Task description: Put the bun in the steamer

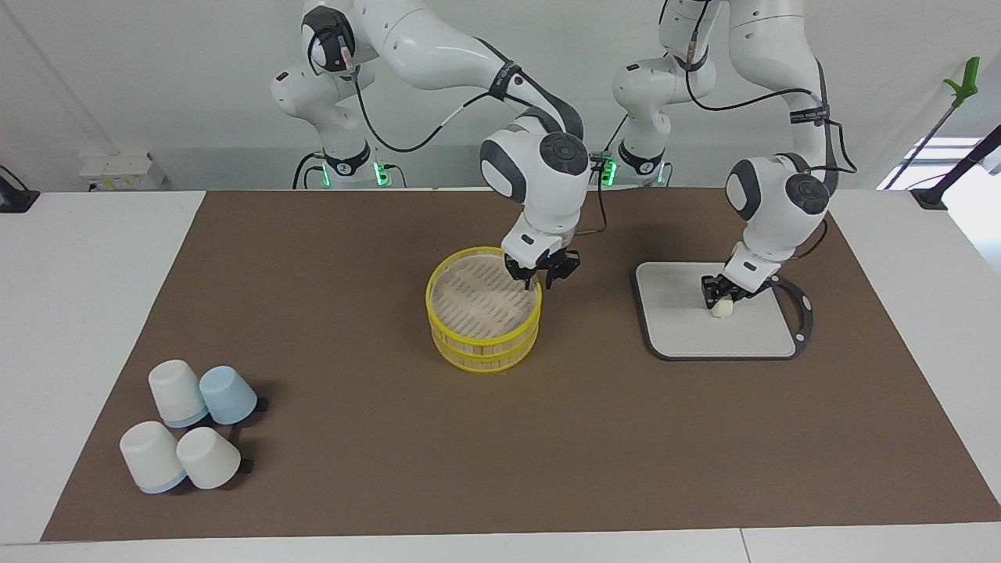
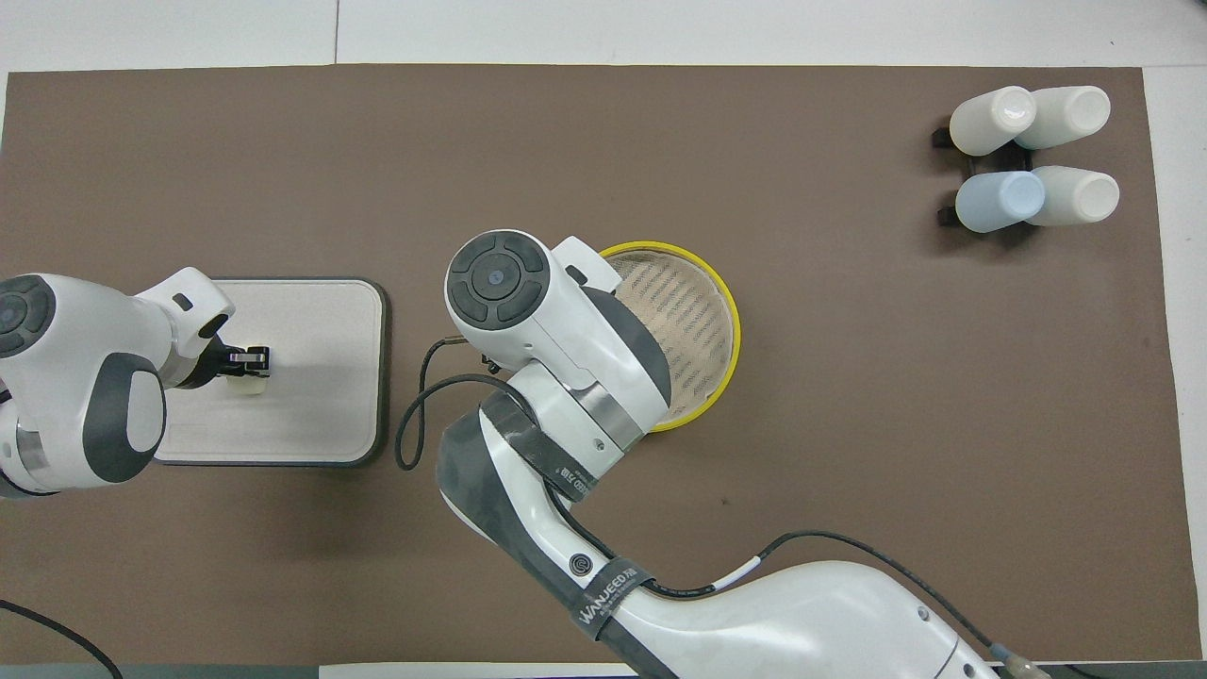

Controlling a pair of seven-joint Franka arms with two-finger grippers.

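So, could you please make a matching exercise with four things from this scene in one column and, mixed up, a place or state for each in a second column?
Things:
1. bun
2. steamer
3. cups
4. right gripper

Places or states:
a. grouped upside down toward the right arm's end of the table
b. on the grey board, between the left gripper's fingers
c. at the steamer lid's yellow rim
d. at the middle of the brown mat, lid on

Pairs: 1-b, 2-d, 3-a, 4-c
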